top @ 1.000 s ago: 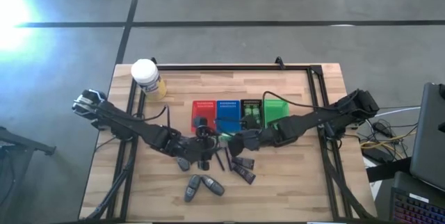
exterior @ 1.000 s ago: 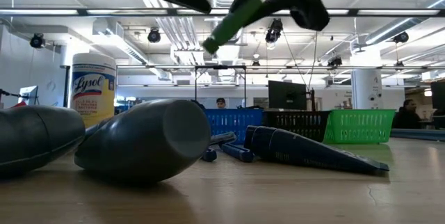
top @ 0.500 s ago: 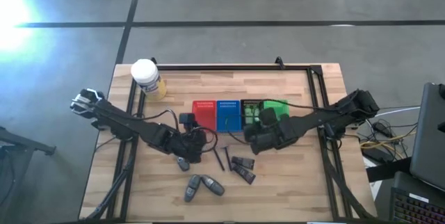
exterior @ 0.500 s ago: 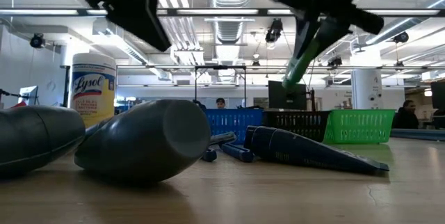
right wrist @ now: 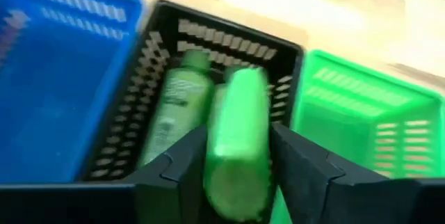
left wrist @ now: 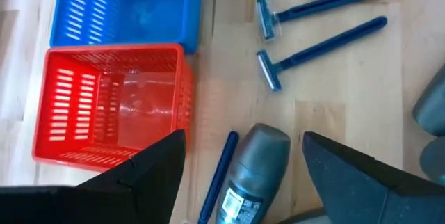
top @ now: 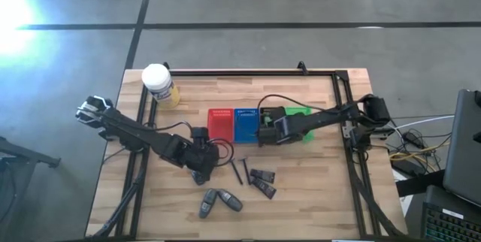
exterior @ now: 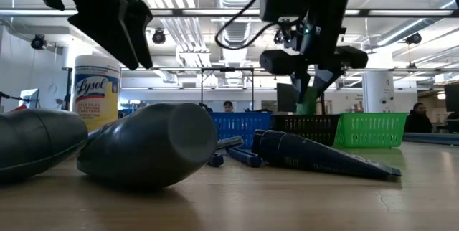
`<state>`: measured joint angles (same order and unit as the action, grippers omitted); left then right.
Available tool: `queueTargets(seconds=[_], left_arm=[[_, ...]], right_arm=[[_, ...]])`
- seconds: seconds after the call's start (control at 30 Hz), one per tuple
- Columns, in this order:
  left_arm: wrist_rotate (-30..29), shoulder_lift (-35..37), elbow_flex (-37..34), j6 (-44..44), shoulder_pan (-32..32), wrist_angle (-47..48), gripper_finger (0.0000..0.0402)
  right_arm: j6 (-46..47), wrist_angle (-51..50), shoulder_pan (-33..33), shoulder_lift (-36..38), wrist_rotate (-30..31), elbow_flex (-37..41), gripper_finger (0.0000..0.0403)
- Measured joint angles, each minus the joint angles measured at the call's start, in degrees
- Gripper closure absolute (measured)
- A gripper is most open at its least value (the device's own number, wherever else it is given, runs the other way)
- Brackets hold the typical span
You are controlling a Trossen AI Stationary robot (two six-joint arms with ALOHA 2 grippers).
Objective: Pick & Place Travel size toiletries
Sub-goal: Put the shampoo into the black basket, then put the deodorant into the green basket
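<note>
My right gripper [right wrist: 238, 175] is over the black basket [right wrist: 278, 50], shut on a green tube [right wrist: 238, 123]; it also shows in the high view [top: 268, 127]. Another green tube [right wrist: 174, 106] lies inside that basket. My left gripper [left wrist: 240, 172] hangs open above a grey oval tube [left wrist: 254, 168] lying on the table, its fingers on either side and clear of it. Blue-handled razors [left wrist: 316, 5] lie beyond. More grey tubes [top: 218, 201] and dark packets [top: 262, 182] rest on the table near the front. My right gripper pinches the green tube's two sides [right wrist: 236, 161] between its two fingers. The fingers slant down from above and lie along the tube. The tube points down into the black basket's opening, its lower end [exterior: 307, 105] at the rim; whether it touches anything there I cannot tell.
Red [top: 219, 122], blue [top: 246, 122], black and green [top: 302, 118] baskets stand in a row mid-table. A white-capped yellow jar [top: 158, 84] stands at the far left corner. A black frame [top: 248, 73] runs along the far edge and sides.
My right gripper has carried the green tube from above the razors toward the table's far edge and down over the black basket, tipping the tube from slanted to nearly upright. My left gripper has tipped downward and sunk a little over the grey tube.
</note>
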<state>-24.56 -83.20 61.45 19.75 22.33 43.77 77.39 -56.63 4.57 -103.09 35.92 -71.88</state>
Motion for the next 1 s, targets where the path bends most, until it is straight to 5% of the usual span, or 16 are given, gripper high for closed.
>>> queueTargets(seconds=[0.3, 0.6, 1.0], left_arm=[[1.24, 1.98, -2.35, 0.13, -0.10, 1.37, 0.0109], [14.56, 9.12, -10.39, -7.90, -0.14, -2.22, 0.0115], [18.52, 8.77, -20.72, -14.91, -5.87, -18.04, 0.0117]], right_arm=[[-2.60, 0.15, 0.35, 0.68, -2.00, 0.00, 0.0157], [-9.29, 0.17, 10.38, 4.09, -5.83, -2.92, 0.0099], [9.93, 0.00, 20.77, 3.61, -4.39, -3.08, 0.0083]])
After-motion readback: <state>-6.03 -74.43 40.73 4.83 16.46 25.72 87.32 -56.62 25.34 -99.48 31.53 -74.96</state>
